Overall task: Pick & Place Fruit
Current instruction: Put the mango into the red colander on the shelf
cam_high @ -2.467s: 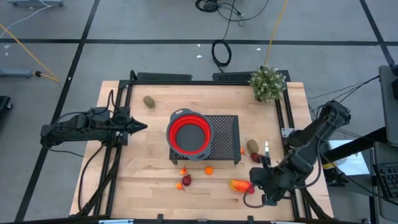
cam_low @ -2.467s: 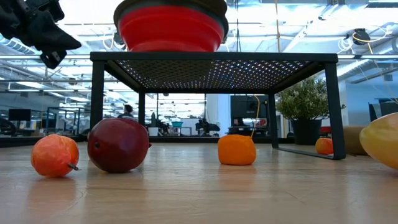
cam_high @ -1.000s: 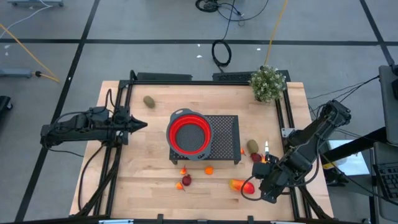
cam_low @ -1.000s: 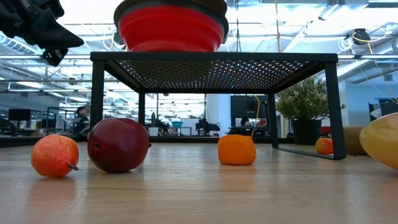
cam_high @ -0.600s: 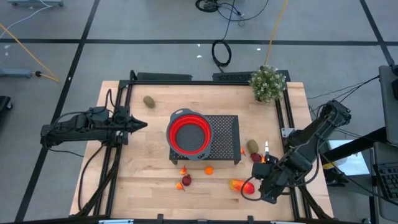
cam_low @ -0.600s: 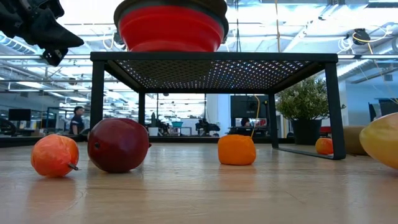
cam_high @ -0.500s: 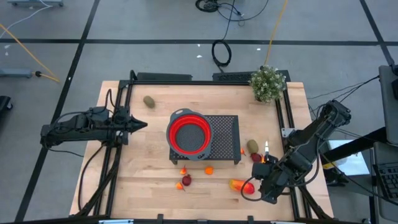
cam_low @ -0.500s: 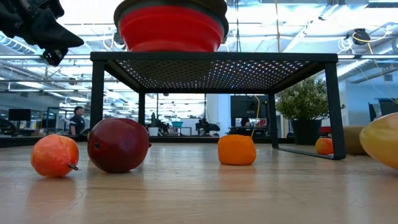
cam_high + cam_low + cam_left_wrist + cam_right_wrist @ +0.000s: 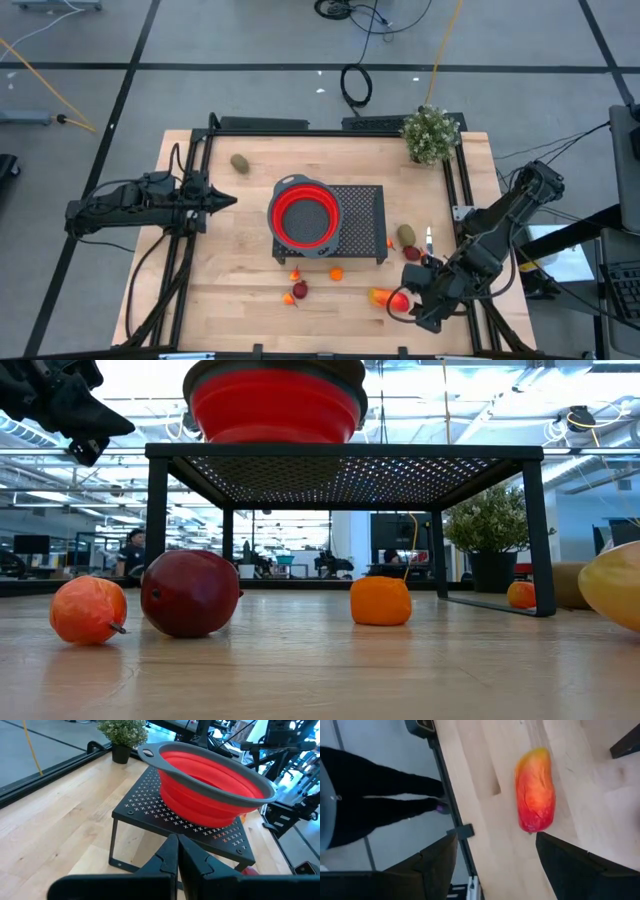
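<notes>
Light wooden table [image 9: 240, 250] with fruit scattered around a mesh stand.

I see a black mesh stand [image 9: 358, 222] at the centre, a potted plant [image 9: 431, 133] at the far right corner and a brown oval [image 9: 240, 162] alone towards the far left. In front of the stand lie a small orange ball [image 9: 336, 273], a dark red fruit [image 9: 300, 289] and small orange pieces beside it. Nearer the right edge I see another brown oval [image 9: 406, 235], a dark red piece [image 9: 411, 253], a thin pale-handled utensil [image 9: 428, 238] and the long red-orange-yellow fruit [image 9: 388, 298].
</notes>
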Controlling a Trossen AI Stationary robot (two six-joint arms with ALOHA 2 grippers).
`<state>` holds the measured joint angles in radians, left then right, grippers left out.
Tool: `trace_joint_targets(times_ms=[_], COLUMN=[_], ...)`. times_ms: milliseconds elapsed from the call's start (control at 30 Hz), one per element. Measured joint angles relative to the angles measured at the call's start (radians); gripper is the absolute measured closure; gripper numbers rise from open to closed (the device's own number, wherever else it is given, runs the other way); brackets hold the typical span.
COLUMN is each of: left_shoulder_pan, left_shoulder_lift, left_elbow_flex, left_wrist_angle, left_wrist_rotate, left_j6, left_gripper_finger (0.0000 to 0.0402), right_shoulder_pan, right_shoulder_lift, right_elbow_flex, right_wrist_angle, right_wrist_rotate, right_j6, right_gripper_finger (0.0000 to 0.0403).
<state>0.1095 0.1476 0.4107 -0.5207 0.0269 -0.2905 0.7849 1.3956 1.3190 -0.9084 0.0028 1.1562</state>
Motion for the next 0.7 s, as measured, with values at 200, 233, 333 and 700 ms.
trace_joint_targets(times_ms=[200, 233, 333, 700], left_shoulder_pan=[0.0, 0.0, 0.0, 0.0], left_shoulder_lift=[0.0, 0.0, 0.0, 0.0], left_elbow_flex=[0.0, 0.0, 0.0, 0.0], left_wrist_angle=[0.0, 0.0, 0.001, 0.001], left_wrist_rotate=[0.002, 0.002, 0.002, -0.001], left_j6=[0.0, 0.0, 0.0, -0.006], left_gripper_finger=[0.0394, 0.0394, 0.0394, 0.0394], right_shoulder_pan=[0.002, 0.002, 0.002, 0.0], right_shoulder_lift=[0.0, 0.0, 0.0, 0.0], right_elbow_flex=[0.0, 0.0, 0.0, 0.0], right_wrist_angle=[0.038, 0.039, 0.049, 0.159], right_wrist_rotate=[0.051, 0.05, 0.047, 0.049], right_j6=[0.036, 0.036, 0.036, 0.028], right_gripper_finger=[0.0138, 0.0138, 0.0138, 0.0138])
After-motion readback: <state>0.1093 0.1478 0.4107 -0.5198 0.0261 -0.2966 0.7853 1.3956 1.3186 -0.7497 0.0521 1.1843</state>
